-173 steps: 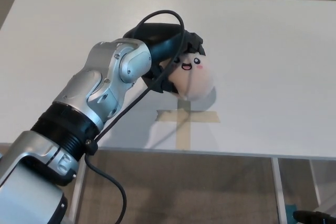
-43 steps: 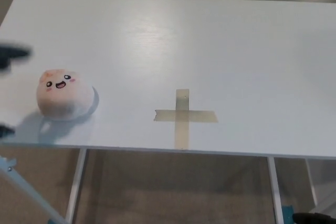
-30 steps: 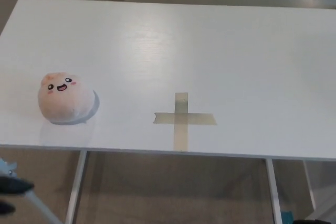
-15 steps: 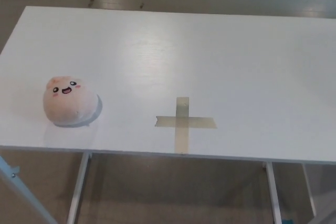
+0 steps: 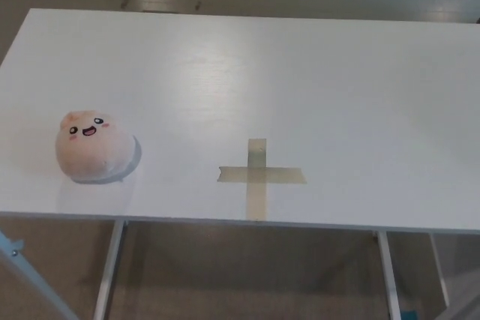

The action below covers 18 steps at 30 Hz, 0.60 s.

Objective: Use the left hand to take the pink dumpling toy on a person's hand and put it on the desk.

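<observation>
Pink dumpling toy [image 5: 94, 148] sits on desk [image 5: 315, 80], left of tape cross [image 5: 259, 175].

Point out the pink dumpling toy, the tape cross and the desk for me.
pink dumpling toy [image 5: 94, 150], head view, middle of its body.
tape cross [image 5: 257, 174], head view, where the strips meet.
desk [image 5: 315, 80], head view, bare top.

Left hand and right hand not in view. No arm, casing, cable or marking of the robot visible in the head view, and no sleeve or other part of a person. Only a pale blue bar [image 5: 30, 271] slanting across the lower left corner, below the edge of the desk [image 5: 337, 73], with 1 small fitting near its upper end. Impossible to tell whether part of the robot's body or of some stand.
</observation>
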Motion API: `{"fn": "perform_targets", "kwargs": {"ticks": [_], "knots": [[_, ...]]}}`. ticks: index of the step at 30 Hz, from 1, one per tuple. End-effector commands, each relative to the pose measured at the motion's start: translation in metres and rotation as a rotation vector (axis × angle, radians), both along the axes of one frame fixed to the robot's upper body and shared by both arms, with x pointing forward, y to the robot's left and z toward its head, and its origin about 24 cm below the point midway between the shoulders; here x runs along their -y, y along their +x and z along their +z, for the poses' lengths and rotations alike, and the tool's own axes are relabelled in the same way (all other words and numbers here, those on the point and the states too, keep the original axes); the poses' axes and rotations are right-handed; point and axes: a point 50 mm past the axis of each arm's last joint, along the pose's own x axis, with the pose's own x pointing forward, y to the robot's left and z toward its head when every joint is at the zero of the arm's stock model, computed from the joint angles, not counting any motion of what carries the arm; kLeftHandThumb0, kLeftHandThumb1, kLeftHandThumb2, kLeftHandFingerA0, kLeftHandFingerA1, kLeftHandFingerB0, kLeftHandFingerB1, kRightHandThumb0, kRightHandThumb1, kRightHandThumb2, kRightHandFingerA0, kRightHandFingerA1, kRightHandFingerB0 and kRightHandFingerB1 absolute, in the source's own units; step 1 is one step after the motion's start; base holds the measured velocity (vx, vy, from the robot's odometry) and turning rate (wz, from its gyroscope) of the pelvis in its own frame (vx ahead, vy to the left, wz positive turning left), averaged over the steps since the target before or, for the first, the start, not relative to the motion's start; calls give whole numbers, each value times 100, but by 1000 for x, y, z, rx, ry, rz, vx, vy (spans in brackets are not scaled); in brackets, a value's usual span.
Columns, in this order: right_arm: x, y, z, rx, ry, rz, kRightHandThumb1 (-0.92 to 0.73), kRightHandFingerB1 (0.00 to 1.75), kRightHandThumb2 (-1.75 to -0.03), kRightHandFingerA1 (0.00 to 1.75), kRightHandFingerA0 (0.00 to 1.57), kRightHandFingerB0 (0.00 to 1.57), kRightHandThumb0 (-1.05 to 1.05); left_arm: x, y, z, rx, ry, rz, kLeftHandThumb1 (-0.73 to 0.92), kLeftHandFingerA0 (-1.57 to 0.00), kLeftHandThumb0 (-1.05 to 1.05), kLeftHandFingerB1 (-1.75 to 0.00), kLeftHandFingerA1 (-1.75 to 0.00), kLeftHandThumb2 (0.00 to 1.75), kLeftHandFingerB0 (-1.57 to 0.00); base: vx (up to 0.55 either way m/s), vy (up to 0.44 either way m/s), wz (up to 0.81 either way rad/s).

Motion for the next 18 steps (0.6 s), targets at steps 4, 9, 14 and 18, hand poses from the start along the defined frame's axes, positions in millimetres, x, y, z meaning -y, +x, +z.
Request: {"fn": "perform_targets", "kwargs": {"ticks": [4,9,14,18], "knots": [[-3,-19,-9,-8,-10,-58,-68,41,-60,44,59,50,-22,-16,-34,-33,-262,324,83,92,-35,-65,-30,-34,72,-23,0,0,0],[1,-24,-10,-19,-25,-48,-68,41,-60,44,57,49,-22,-14,-37,-35,-280,302,45,92,-33,-67,-28,-33,70,-20,0,0,0],[1,-27,-10,-21,-24,-37,-68,41,-60,44,58,49,-23,-17,-39,-34,-269,289,84,80,-28,-70,-39,-43,95,-19,0,0,0],[2,-31,-11,-30,-24,-30,-68,41,-60,44,58,49,-24,-15,-42,-36,-267,280,100,80,-28,-69,-39,-42,95,-19,0,0,0]]}}
